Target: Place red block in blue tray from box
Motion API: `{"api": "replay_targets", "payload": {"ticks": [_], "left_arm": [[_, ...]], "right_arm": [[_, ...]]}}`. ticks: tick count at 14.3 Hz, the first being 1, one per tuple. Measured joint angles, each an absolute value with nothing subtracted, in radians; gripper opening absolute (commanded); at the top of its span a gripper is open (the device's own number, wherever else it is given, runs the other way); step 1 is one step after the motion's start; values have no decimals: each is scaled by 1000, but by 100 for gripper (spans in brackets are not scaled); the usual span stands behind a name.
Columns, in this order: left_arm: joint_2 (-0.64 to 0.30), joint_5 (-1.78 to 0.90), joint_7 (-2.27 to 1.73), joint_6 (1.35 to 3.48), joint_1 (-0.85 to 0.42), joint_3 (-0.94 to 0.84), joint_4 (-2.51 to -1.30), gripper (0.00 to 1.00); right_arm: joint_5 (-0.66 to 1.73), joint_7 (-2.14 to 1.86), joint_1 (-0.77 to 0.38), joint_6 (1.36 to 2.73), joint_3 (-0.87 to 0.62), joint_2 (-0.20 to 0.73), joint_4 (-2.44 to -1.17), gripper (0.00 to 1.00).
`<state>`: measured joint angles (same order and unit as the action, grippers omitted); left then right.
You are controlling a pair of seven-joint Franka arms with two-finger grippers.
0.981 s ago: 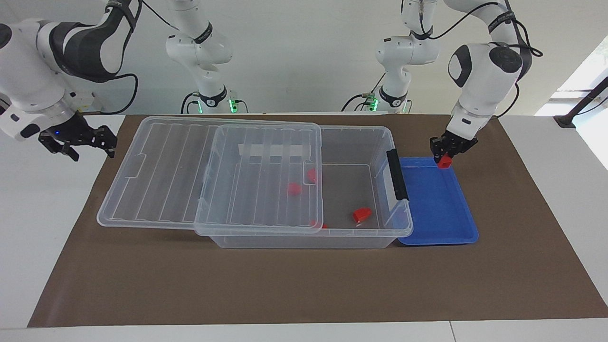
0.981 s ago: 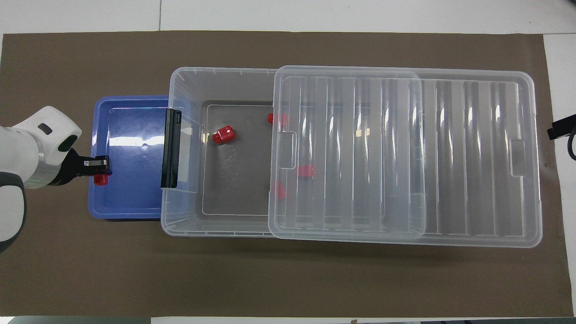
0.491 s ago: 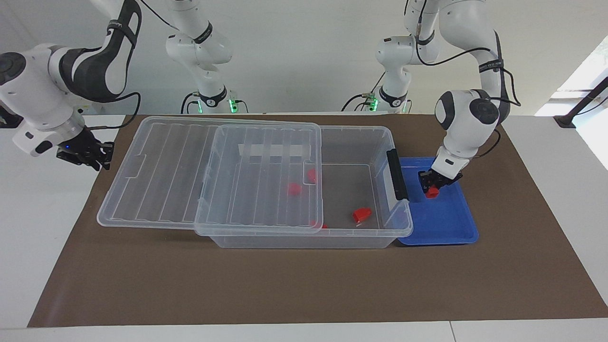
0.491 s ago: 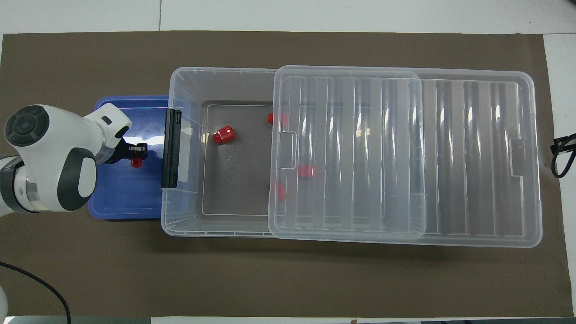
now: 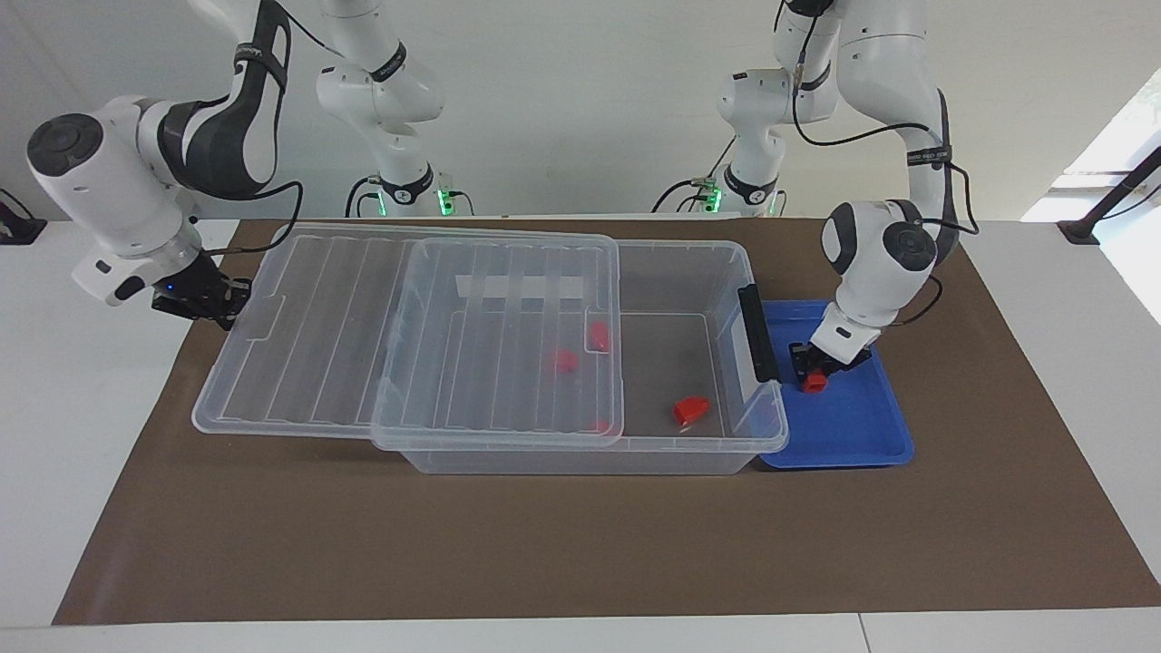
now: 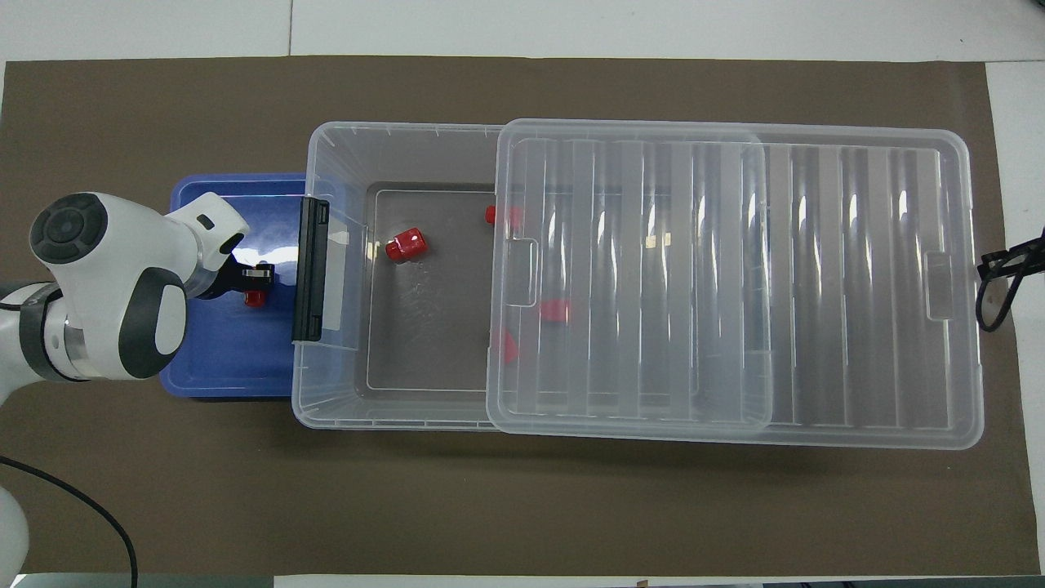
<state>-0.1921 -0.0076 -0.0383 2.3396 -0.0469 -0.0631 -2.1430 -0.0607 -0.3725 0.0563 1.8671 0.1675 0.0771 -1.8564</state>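
Note:
The blue tray (image 5: 853, 426) (image 6: 220, 359) lies beside the box (image 5: 749, 263) (image 6: 310, 155), at the left arm's end of the table. My left gripper (image 5: 810, 367) (image 6: 257, 282) is low inside the tray, starting to open around a red block (image 5: 814, 384) (image 6: 255, 299) that sits at or just above the tray floor. One red block (image 5: 691, 410) (image 6: 406, 245) lies in the box's uncovered part. Others (image 5: 566, 361) (image 6: 555, 310) show through the lid (image 5: 317, 326) (image 6: 816, 286). My right gripper (image 5: 204, 299) (image 6: 1000, 273) is at the lid's end edge.
The ribbed clear lid is slid partway off the box and overhangs it toward the right arm's end. The black latch clip (image 5: 757, 331) (image 6: 310, 269) stands on the box wall next to the tray. A brown mat (image 5: 544, 544) covers the table.
My left gripper has come down from the tray's rim into the tray with the red block. My right gripper has moved in to the lid's end edge, and the lid looks slightly shifted.

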Motion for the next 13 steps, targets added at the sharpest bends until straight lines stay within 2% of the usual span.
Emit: {"api": "replay_targets", "payload": {"ticks": [5, 10, 13], "left_arm": [[-134, -8, -39, 2269, -46, -61, -2088, 100], [-29, -8, -39, 1971, -42, -57, -1906, 100], [-10, -8, -39, 1831, -33, -55, -1778, 100]], "right_arm": [[-61, -329, 56, 1867, 139, 75, -1865, 0], [-54, -263, 55, 1870, 95, 67, -1882, 0], [-53, -223, 55, 1873, 66, 64, -1887, 1]]}}
